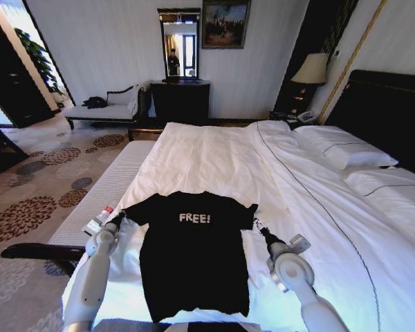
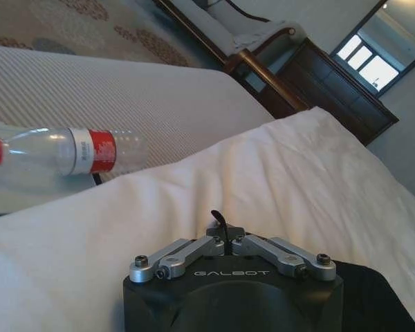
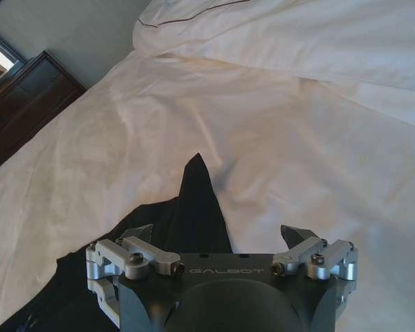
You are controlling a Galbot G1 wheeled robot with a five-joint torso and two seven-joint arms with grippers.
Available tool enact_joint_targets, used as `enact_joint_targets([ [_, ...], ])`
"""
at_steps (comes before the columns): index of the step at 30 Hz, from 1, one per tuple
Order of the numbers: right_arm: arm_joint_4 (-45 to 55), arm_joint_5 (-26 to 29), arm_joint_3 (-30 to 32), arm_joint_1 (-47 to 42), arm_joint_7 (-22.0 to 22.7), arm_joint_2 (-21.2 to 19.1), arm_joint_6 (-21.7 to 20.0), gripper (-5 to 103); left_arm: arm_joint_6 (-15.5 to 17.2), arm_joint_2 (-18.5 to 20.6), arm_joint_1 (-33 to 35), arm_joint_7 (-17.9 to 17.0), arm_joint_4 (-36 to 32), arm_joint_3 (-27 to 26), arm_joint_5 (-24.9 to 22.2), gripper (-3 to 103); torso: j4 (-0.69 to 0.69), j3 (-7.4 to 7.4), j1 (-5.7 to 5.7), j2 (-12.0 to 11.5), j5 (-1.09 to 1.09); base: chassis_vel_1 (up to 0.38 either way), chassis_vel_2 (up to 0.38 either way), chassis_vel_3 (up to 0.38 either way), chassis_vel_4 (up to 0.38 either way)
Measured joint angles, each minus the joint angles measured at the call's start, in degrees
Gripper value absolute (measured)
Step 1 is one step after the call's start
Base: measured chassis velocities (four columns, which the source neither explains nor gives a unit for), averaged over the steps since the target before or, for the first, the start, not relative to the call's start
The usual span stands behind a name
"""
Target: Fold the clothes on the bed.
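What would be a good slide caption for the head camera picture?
Black short-sleeved T-shirt flat on white bed, left gripper and right gripper at its sleeves.

Daylight from left; glare on white bed [image 1: 214, 159]; edges warped.

From my console I saw a clear bottle [image 2: 62, 152] with a red cap lying on the striped bench [image 1: 107, 187], a lamp [image 1: 311, 69] and a dark dresser [image 1: 180, 102] beyond.
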Motion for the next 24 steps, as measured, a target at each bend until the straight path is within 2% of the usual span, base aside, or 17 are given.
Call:
enact_joint_targets([
  [2, -1.0, 0.3, -0.1, 0.6, -1.0, -0.2, 0.5, 100, -0.1, -0.1, 0.4, -0.7, -1.0, -0.3, 0.0, -2, 0.00, 0.00, 0.00, 0.0, 0.01, 0.000, 0.000, 0.000, 0.000],
  [3, -1.6, 0.4, -0.1, 1.0, -1.6, -0.4, 0.8, 100, -0.1, -0.1, 0.6, -1.2, -1.7, -0.5, 0.1, 3, 0.01, 0.00, 0.00, 0.0, 0.02, 0.000, 0.000, 0.000, 0.000],
  [4, -1.6, 0.4, -0.1, 1.0, -1.6, -0.4, 0.8, 100, -0.1, -0.1, 0.6, -1.2, -1.7, -0.5, 0.1, 3, 0.01, 0.00, 0.00, 0.0, 0.02, 0.000, 0.000, 0.000, 0.000],
  [6, -3.5, 0.8, -0.2, 2.3, -2.8, -0.9, 1.3, 100, 0.8, -0.1, 1.4, -2.8, -3.7, -1.0, 0.2, 14, 0.01, 0.00, 0.00, 0.0, 0.01, 0.000, 0.000, 0.000, 0.000],
  [7, -4.2, 0.9, -0.2, 2.7, -3.0, -1.0, 1.4, 100, 1.0, -0.1, 1.7, -3.2, -4.1, -1.3, 0.2, 14, 0.00, 0.00, 0.00, 0.0, 0.00, 0.000, 0.000, 0.000, 0.000],
  [9, -7.2, 1.3, -0.2, 4.5, -3.5, -1.2, 1.8, 100, 1.4, 0.1, 3.3, -4.2, -6.2, -2.4, 0.2, 24, 0.00, 0.00, 0.00, 0.0, 0.00, 0.000, 0.000, 0.000, 0.000],
  [10, -7.2, 1.3, -0.2, 4.5, -3.5, -1.2, 1.8, 100, 1.4, 0.1, 3.3, -4.2, -6.2, -2.4, 0.2, 24, 0.00, 0.00, 0.00, 0.0, 0.00, 0.000, 0.000, 0.000, 0.000],
  [12, -10.5, 1.5, -0.2, 6.5, -4.1, -1.2, 2.3, 100, 1.6, 0.2, 6.1, -5.1, -9.8, -4.4, 0.0, 35, 0.00, 0.00, 0.00, 0.0, 0.01, 0.000, 0.000, 0.000, 0.000],
  [13, -11.0, 1.6, -0.2, 6.8, -4.2, -1.1, 2.4, 100, 1.6, 0.2, 6.7, -5.3, -10.6, -4.8, -0.1, 35, 0.00, 0.00, 0.01, 0.0, 0.01, 0.000, 0.000, 0.000, 0.000],
  [15, -13.6, 2.4, -0.2, 8.3, -5.2, -0.4, 2.9, 100, 1.8, 0.0, 12.0, -6.5, -16.9, -7.2, -0.1, 52, 0.01, 0.00, 0.01, 0.0, 0.01, 0.000, 0.000, 0.000, 0.000],
  [17, -14.3, 2.7, -0.1, 8.6, -5.8, -0.2, 3.2, 100, 1.8, -0.2, 13.9, -6.8, -19.5, -7.8, -0.1, 52, 0.03, 0.00, 0.00, 0.0, 0.00, 0.000, 0.000, 0.000, 0.000],
  [18, -14.5, 2.8, -0.1, 8.7, -6.1, 0.0, 3.3, 100, 1.8, -0.3, 14.9, -7.0, -21.1, -8.2, -0.1, 57, 0.02, 0.00, 0.00, 0.0, 0.00, 0.000, 0.000, 0.000, 0.000],
  [20, -15.8, 3.4, 1.1, 8.5, -8.3, 0.8, 4.7, 100, 1.9, -1.2, 19.1, -7.6, -29.7, -8.9, -1.1, 68, 0.02, -0.01, -0.01, 0.0, 0.01, 0.000, 0.000, 0.000, 0.000],
  [21, -15.8, 3.4, 1.1, 8.5, -8.3, 0.8, 4.7, 100, 1.9, -1.2, 19.1, -7.6, -29.7, -8.9, -1.1, 68, 0.02, -0.01, -0.01, 0.0, 0.01, 0.000, 0.000, 0.000, 0.000],
  [22, -16.4, 3.7, 1.4, 8.6, -9.1, 1.0, 5.2, 100, 2.1, -1.9, 20.4, -7.8, -32.8, -9.1, -2.0, 74, -0.04, -0.01, -0.01, 0.0, 0.00, 0.000, 0.000, 0.000, 0.000],
  [23, -16.9, 4.0, 1.5, 8.8, -9.6, 1.1, 5.5, 100, 2.3, -2.3, 21.2, -7.9, -34.8, -9.3, -2.6, 74, -0.05, -0.01, -0.02, 0.0, 0.00, 0.000, 0.000, 0.000, 0.000],
  [24, -17.6, 4.7, 1.6, 9.3, -10.3, 1.2, 5.7, 100, 2.6, -3.1, 22.5, -8.2, -37.7, -9.6, -3.7, 79, -0.03, -0.01, -0.01, 0.0, 0.02, 0.000, 0.000, 0.000, 0.000],
])
